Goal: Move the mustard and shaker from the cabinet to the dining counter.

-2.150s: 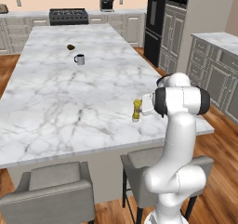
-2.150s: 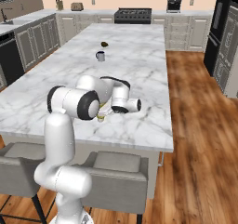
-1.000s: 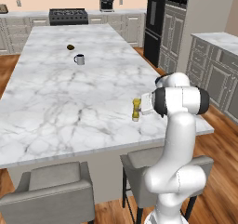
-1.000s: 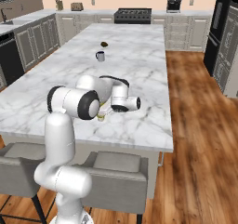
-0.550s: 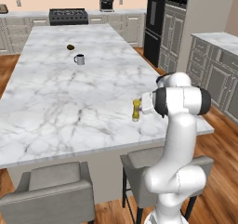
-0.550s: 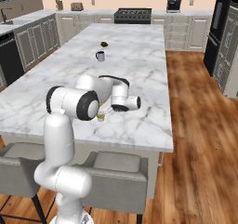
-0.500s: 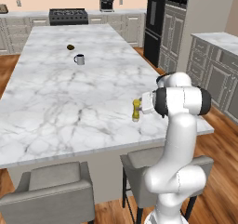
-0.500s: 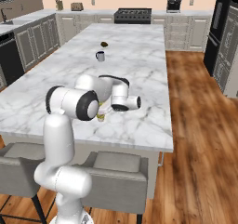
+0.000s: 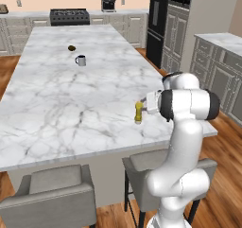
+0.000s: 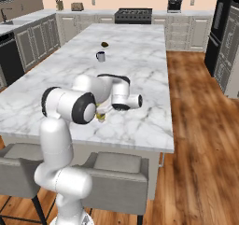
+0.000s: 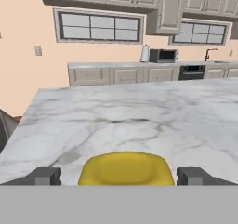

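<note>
Left base: mustard (image 9: 138, 112) upright, top up.

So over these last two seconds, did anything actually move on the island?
Only the arm shifted slightly. The mustard stands upright on the dining counter near its edge, with the hand level with it, a finger on either side. The grey mug and the small dark item beyond it kept their places.

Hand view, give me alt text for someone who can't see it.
A yellow mustard bottle sits on the white marble dining counter, with the gripper fingers apart on either side of it. Beyond the counter is a peach wall with windows and grey-beige cabinets.
</note>
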Available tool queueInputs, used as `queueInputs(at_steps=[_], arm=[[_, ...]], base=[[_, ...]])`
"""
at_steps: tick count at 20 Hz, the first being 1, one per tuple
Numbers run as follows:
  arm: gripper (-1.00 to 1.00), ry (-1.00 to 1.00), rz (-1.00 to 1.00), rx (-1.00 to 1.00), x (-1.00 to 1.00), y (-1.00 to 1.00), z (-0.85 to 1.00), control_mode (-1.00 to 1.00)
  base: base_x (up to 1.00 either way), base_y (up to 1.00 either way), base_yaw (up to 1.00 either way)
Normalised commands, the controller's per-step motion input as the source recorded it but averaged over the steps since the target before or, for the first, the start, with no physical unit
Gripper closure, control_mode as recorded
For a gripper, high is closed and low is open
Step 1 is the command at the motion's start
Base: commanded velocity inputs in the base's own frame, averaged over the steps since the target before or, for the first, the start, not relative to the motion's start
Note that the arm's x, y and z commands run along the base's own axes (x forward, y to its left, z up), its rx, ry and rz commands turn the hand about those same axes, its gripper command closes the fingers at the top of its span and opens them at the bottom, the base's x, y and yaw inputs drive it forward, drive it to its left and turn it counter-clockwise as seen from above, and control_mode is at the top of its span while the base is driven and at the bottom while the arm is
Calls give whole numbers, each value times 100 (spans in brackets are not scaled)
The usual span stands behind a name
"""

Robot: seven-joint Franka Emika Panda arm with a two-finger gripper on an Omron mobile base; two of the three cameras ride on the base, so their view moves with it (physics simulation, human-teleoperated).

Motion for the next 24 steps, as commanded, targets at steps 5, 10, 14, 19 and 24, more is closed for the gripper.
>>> queueInputs(at_steps=[5, 10, 14, 19, 24], arm=[[-100, 0, 0, 0, -12, 0, 35, -100], [-100, 4, -2, 0, -25, -10, 52, -100], [-100, 18, -13, 0, -22, -20, 54, -100], [-100, 32, -19, 0, -6, -9, 61, -100], [-100, 27, -26, 0, -36, -5, 48, -100]], base=[[0, 0, 0], [0, 0, 0], [0, 0, 0], [0, 0, 0], [0, 0, 0]])
